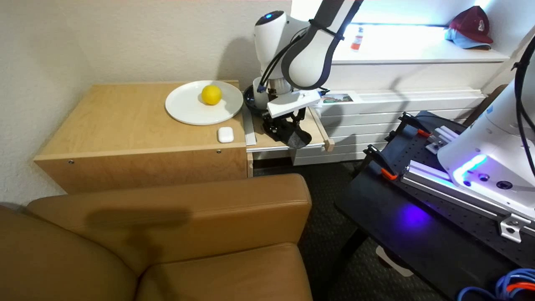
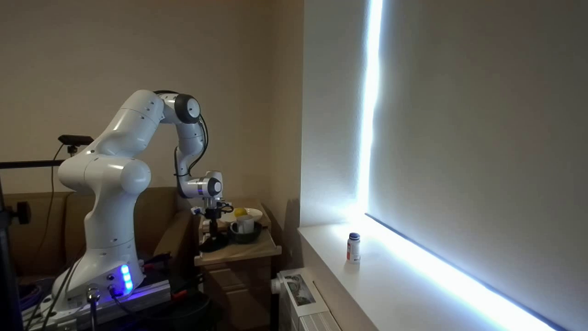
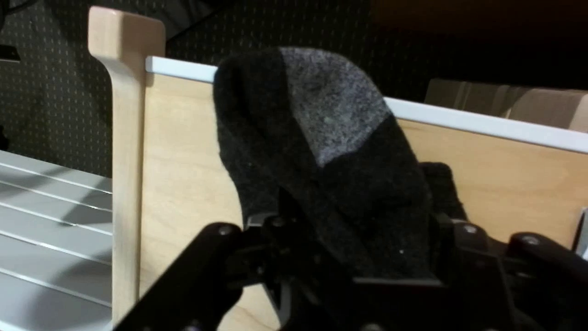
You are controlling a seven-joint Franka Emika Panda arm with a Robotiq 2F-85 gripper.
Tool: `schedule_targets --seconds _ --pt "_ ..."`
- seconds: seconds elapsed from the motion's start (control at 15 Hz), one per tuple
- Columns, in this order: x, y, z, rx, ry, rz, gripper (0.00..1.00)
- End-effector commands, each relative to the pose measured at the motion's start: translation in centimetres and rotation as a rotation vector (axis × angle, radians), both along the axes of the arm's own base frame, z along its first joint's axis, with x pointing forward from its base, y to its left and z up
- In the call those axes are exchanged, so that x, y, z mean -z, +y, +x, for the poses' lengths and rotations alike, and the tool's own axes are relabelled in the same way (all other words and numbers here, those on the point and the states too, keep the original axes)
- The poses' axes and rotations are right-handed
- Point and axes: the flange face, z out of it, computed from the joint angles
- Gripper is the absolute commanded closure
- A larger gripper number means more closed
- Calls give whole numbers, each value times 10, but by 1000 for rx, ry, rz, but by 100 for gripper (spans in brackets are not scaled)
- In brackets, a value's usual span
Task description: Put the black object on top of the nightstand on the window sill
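The black object is a soft dark cloth item (image 3: 390,179) with a grey patch. It lies on the pulled-out wooden board (image 3: 179,151) of the nightstand (image 1: 138,121). Its grey end reaches over the board's white edge rail. It also shows in both exterior views, under my gripper (image 1: 288,120) (image 2: 213,225). My gripper (image 3: 358,230) points down, with its fingers apart and the cloth showing between and beneath them. The part under the palm is hidden. The white window sill (image 1: 409,46) also shows in an exterior view (image 2: 340,257).
A dark bowl (image 2: 252,236) with a white mug (image 2: 245,224) stands close beside my gripper. A white plate (image 1: 184,104) with a yellow ball (image 1: 211,95) and a white case (image 1: 225,134) are on the nightstand. The sill bears a small bottle (image 2: 353,248) and caps (image 1: 472,27).
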Motion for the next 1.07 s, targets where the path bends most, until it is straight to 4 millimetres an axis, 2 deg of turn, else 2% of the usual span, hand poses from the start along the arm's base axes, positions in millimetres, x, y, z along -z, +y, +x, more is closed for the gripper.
schedule_targets --seconds 0.0,0.2,0.33,0.47,0.8,1.0 --pt "10 -7 -7 -5 66 34 68" --pt "-5 -10 -11 -31 95 88 89" --pt "-18 -16 -17 -58 96 118 100" --pt "-39 -25 -31 -100 95 128 96" --pt "-98 -57 -87 -186 65 111 97" --pt "-128 -83 -117 -104 3 132 97"
